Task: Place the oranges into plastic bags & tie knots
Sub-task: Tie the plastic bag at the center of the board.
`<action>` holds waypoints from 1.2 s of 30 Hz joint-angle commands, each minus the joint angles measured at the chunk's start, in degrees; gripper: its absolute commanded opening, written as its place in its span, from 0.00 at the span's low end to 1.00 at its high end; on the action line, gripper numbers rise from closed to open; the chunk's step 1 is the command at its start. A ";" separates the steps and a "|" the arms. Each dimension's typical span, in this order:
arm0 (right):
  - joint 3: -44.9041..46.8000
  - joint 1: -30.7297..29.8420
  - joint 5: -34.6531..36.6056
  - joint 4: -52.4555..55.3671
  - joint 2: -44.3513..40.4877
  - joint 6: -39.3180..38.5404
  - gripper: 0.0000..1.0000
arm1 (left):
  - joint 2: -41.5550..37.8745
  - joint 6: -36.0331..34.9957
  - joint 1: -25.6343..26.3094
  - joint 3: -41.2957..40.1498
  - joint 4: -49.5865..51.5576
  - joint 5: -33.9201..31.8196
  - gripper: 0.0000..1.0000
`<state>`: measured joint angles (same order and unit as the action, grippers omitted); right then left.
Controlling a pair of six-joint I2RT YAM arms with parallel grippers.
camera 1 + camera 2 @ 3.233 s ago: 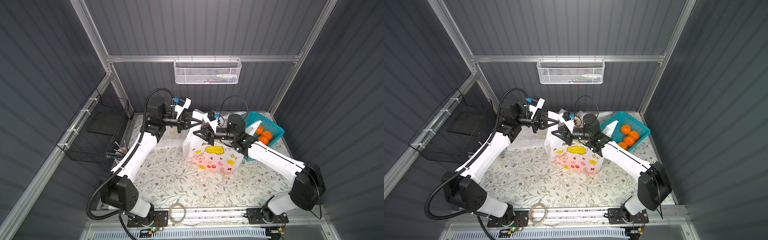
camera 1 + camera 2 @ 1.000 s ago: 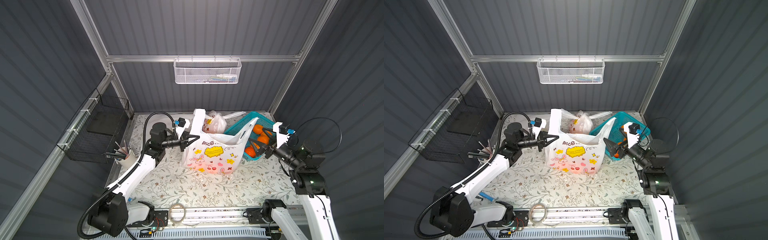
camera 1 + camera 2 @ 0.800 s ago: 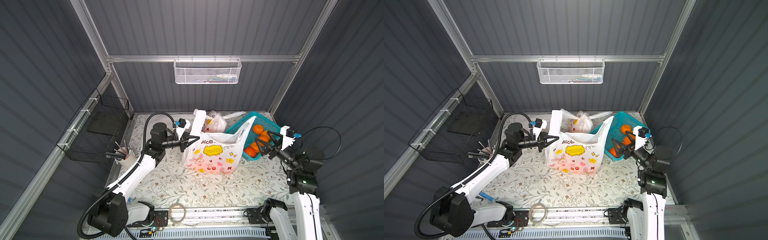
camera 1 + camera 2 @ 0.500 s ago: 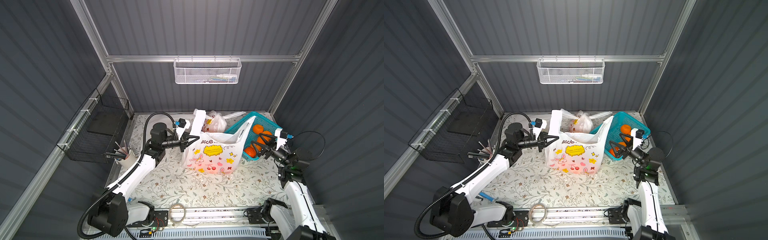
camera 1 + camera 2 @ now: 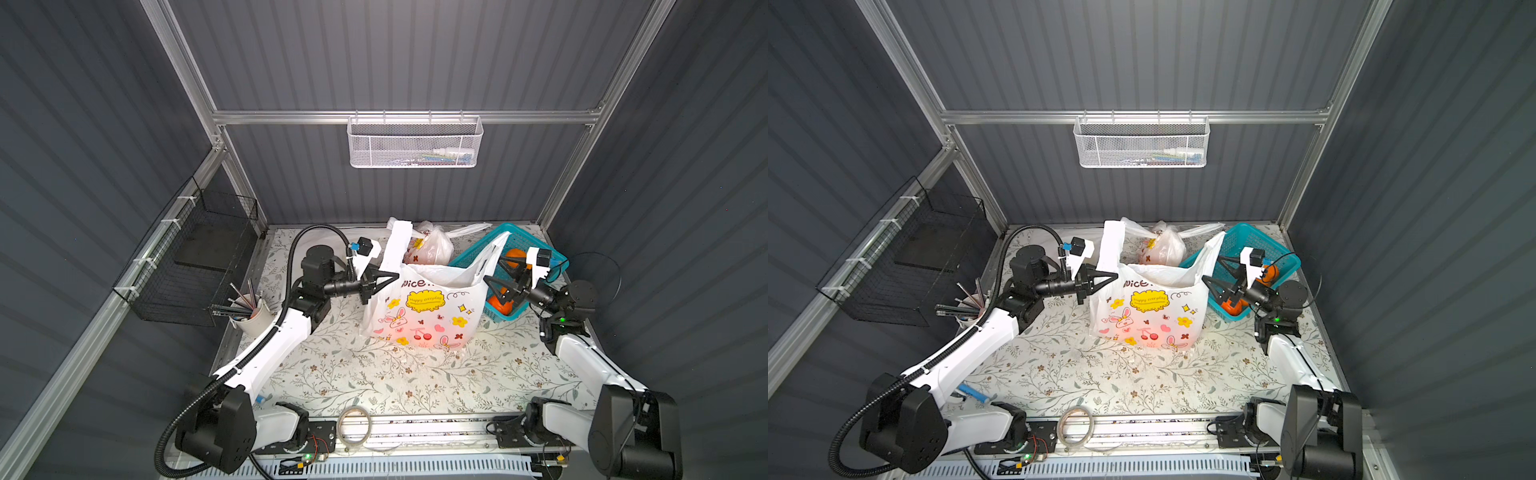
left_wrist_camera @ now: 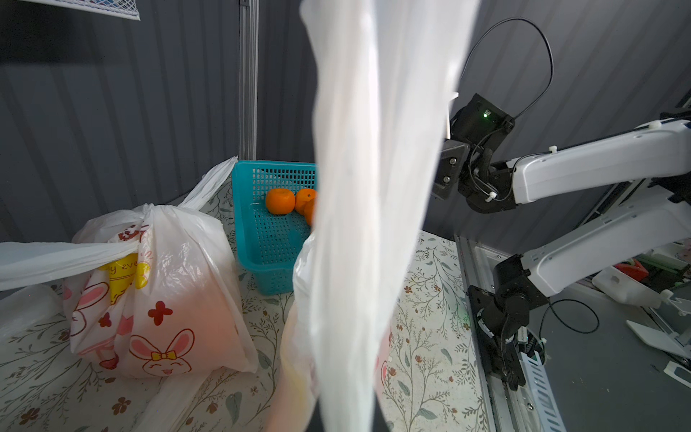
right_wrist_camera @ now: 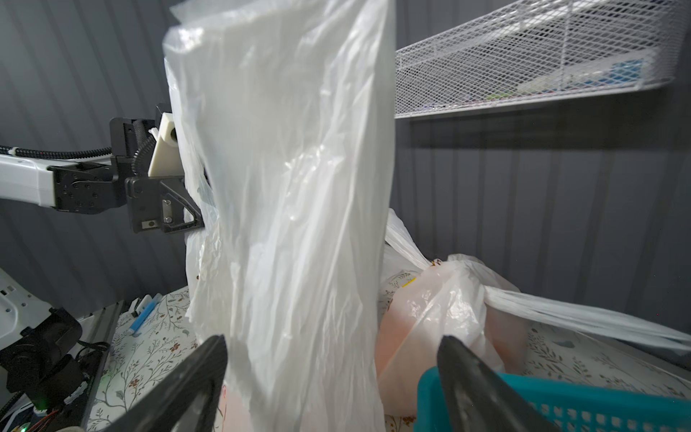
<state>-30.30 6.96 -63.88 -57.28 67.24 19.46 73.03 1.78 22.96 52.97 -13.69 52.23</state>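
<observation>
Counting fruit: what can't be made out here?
- Inside the open bag: hidden by its printed wall in both top views.
- Oranges in the teal basket: some covered by the bag's handle, left wrist view; by the right claw in a top view.
- Mesh shelf items: too small.

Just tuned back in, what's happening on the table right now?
The left gripper is shut on one handle of the printed bag, holding it upright. The right gripper is open, jaws straddling the other handle, not gripping. A tied bag sits behind; oranges lie in the teal basket.
</observation>
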 commanded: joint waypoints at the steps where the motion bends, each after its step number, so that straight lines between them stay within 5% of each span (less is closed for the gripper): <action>1: -2.81 -1.79 0.79 1.28 1.74 -4.32 0.83 | 0.18 -1.41 0.07 1.81 1.30 -0.06 0.00; 11: -6.33 -6.48 1.96 -4.68 7.42 -2.48 0.58 | 0.79 -2.89 0.07 2.80 3.50 -1.57 0.00; 15: -6.62 -7.81 3.33 -1.69 6.38 -4.51 0.34 | 1.98 -8.24 0.07 5.61 12.15 -3.96 0.00; 20: -7.80 -10.43 7.42 16.04 0.43 -16.03 0.06 | 5.11 -16.77 0.24 11.66 26.77 -7.34 0.00; 28: -12.27 -16.54 24.47 52.05 -11.91 -39.51 0.01 | 11.51 -26.39 3.69 19.93 46.81 -16.79 0.00; 36: -15.46 -26.08 38.04 63.96 -11.73 -47.83 0.01 | 14.16 -26.46 5.77 21.98 46.15 -12.01 0.04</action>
<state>-43.68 -16.91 -32.69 -1.08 54.41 -23.09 87.29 -23.20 28.25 72.86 30.63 37.69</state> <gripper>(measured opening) 0.049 0.051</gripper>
